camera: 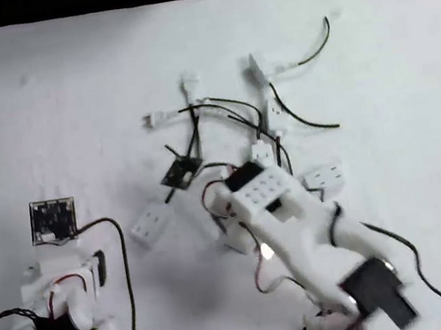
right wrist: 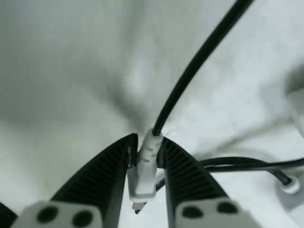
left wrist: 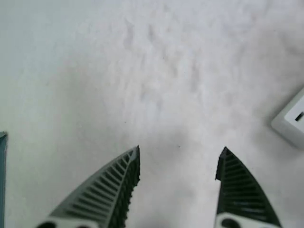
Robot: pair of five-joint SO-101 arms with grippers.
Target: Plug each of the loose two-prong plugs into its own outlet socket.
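Clamping a white plug in its wrist view, the right claw; left claw apart near an outlet socket.

left end effector: fingers apart | right end effector: clamped on plug

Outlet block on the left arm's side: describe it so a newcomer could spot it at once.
In the high view, start at the cable tangle in mid-table and look toward the left arm at the lower left. Between them a small white outlet block lies tilted on the bare table. Unlike the second block beyond the right arm, it sits clear of the tangle.
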